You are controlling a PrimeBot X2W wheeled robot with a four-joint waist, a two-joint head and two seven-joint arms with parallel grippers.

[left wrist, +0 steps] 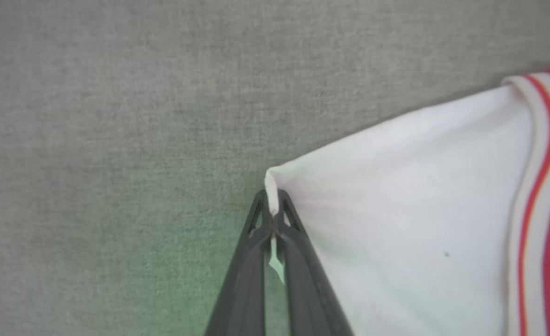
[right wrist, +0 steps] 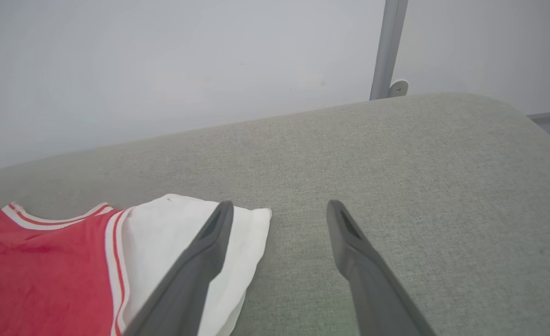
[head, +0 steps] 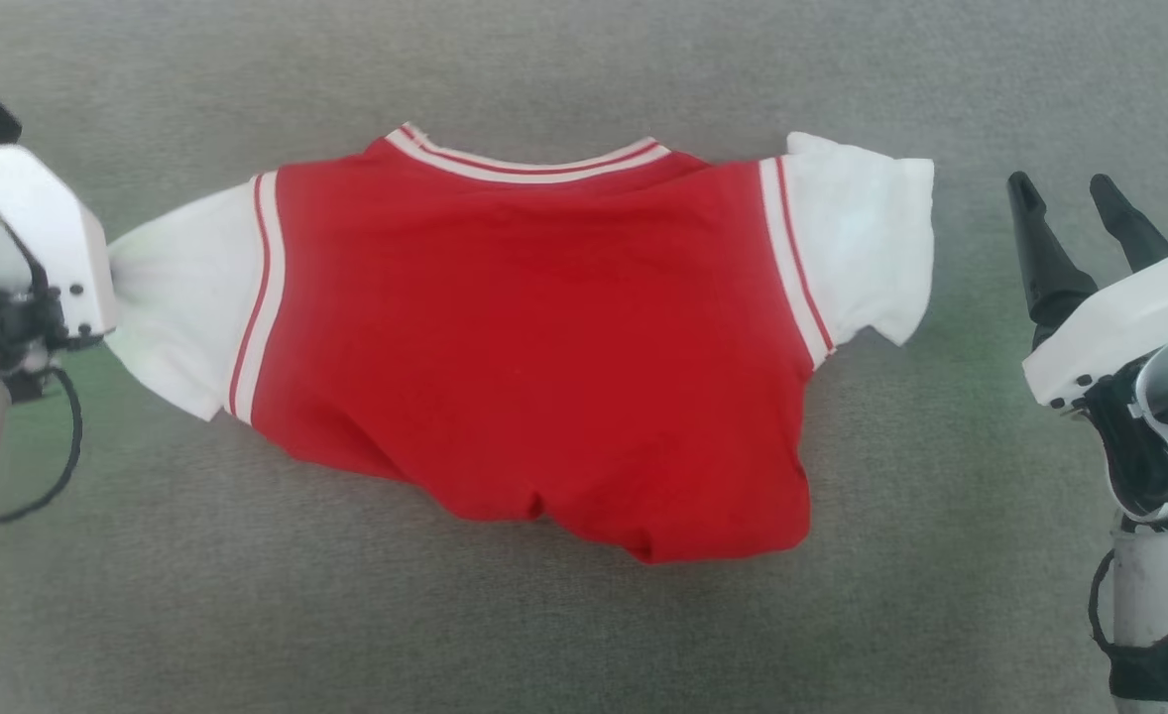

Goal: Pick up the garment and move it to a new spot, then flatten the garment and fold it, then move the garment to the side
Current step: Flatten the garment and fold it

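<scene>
While its collar faces away, the garment (head: 534, 337) stretches sleeve-to-sleeve, left-right.

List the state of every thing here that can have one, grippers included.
garment: lying spread on the grey cushion, collar away from the robot, lower hem bunched, not yet folded.
left gripper: fingers shut on the garment, pinching the edge of its white sleeve.
right gripper: fingers open, holding nothing, apart from the other sleeve.
</scene>
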